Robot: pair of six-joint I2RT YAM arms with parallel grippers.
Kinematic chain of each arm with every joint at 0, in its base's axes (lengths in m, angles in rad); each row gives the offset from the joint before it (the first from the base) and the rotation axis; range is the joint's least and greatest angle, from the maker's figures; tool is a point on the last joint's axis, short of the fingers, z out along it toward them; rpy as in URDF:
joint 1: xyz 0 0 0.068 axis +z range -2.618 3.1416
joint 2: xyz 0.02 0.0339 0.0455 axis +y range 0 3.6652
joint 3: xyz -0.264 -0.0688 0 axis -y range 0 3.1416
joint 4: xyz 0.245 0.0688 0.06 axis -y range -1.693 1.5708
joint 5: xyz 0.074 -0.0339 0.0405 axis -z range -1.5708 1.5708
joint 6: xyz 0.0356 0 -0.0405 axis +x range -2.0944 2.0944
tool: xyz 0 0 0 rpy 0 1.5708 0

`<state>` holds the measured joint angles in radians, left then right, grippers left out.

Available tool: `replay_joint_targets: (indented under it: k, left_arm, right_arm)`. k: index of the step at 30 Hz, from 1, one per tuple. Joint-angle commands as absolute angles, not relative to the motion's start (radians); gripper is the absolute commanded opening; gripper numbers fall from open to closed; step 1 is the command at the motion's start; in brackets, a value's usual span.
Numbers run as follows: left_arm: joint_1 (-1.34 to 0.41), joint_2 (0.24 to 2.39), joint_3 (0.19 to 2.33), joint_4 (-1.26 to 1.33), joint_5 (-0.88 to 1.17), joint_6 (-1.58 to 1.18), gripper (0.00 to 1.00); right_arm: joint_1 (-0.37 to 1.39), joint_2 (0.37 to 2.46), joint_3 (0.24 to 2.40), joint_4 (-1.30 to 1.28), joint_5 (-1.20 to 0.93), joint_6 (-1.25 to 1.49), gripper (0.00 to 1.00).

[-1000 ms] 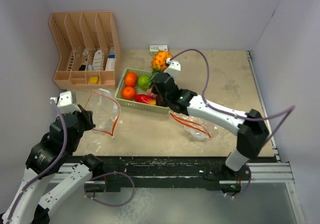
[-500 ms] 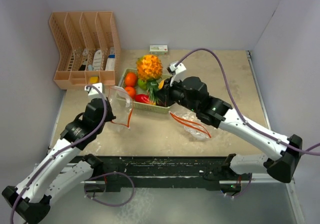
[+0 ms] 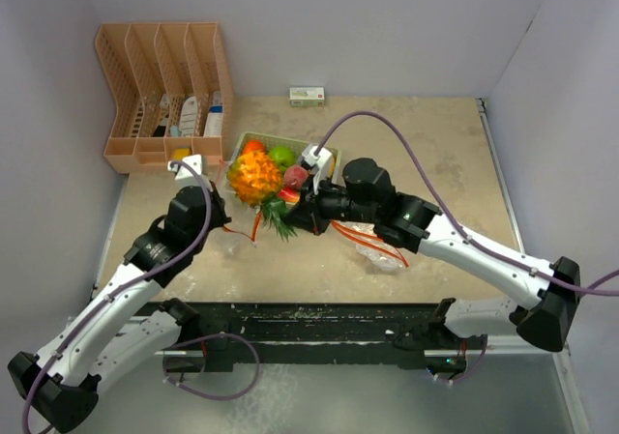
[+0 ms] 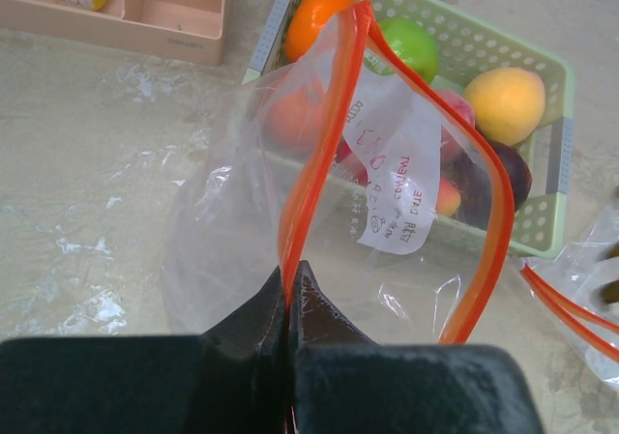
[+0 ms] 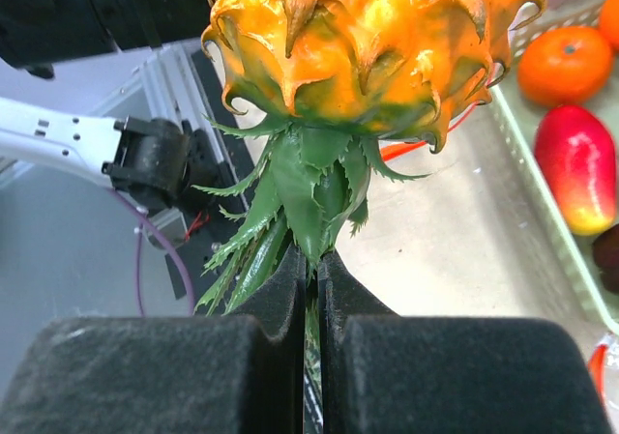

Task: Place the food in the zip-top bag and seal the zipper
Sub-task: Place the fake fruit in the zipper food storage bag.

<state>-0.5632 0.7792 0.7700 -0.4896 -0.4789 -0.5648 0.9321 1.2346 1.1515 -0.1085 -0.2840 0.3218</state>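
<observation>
Top view. Pineapple (image 3: 254, 176): held in the air at frame centre, over the basket's (image 3: 328, 157) left end. Its long axis is diagonal, with the body to the upper left and the leafy crown to the lower right. Right gripper (image 3: 290, 214): clamped on the crown. Left gripper (image 3: 224, 225): pinching the zip-top bag (image 3: 253, 227), just left of the pineapple, above the table (image 3: 445, 154).

Left wrist view. The left gripper's (image 4: 290, 281) fingers are closed tight on the bag's (image 4: 319, 144) orange zipper rim. The mouth gapes toward the top of the frame, against the basket (image 4: 561, 154). Inside the basket are an orange (image 4: 314, 14), a lime (image 4: 411, 47), a mango (image 4: 503, 105) and a dark purple fruit (image 4: 508, 173).

Right wrist view. The pineapple (image 5: 368, 38) stands vertical, body up, with its crown pointing down into the closed right gripper (image 5: 314, 270).
</observation>
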Motion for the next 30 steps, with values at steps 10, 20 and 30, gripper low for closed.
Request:
replay_joint_targets:
  k: [10, 20, 30]
  left_arm:
    - [-0.558, 0.721, 0.77, -0.458, -0.496, -0.573, 0.0]
    - [-0.558, 0.666, 0.83, -0.525, -0.496, -0.568, 0.0]
    - [-0.558, 0.661, 0.873, -0.528, -0.471, -0.507, 0.0]
  right_arm:
    - [1.023, 1.323, 1.167, -0.003, -0.319, 0.322, 0.0]
    - [1.023, 1.4, 1.135, -0.04, -0.216, 0.325, 0.0]
    - [1.029, 1.486, 1.206, -0.124, -0.198, 0.274, 0.0]
